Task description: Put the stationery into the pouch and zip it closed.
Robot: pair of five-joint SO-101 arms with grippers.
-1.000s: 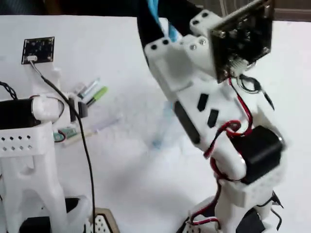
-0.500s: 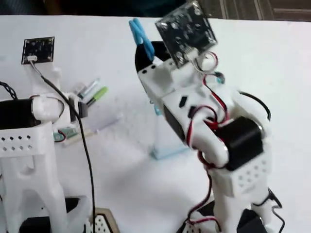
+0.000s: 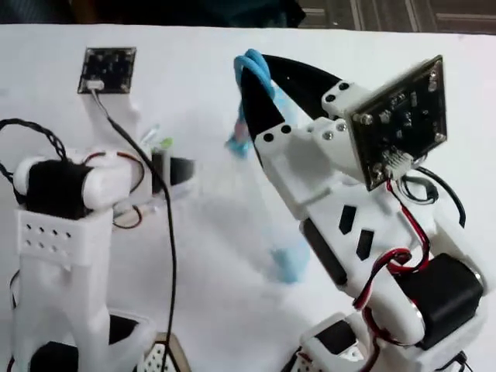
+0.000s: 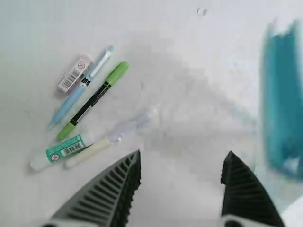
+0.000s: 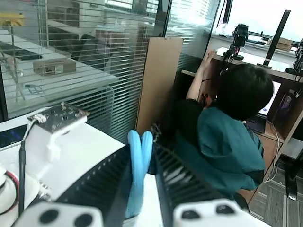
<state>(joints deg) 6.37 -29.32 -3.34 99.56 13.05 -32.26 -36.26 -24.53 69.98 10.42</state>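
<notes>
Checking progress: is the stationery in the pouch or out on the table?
Out: the stationery lies on the table, apart from the pouch gripped by the right claw.

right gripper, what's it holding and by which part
The right gripper grips the pouch by its blue upper end, pinched between its jaws. The left gripper holds nothing.

Lighting was bright and even. The tabletop (image 3: 194, 54) rendered near-white in the high view, with surface detail washed out toward its far edge. Shadows beneath the pens (image 4: 87, 101) were faint and soft-edged. The pouch (image 4: 281, 94) appeared smeared in the left wrist view and the high view. In the right wrist view, daylight from a window (image 5: 258, 14) glared, while the blinds (image 5: 71, 42) were lit dimmer.
</notes>
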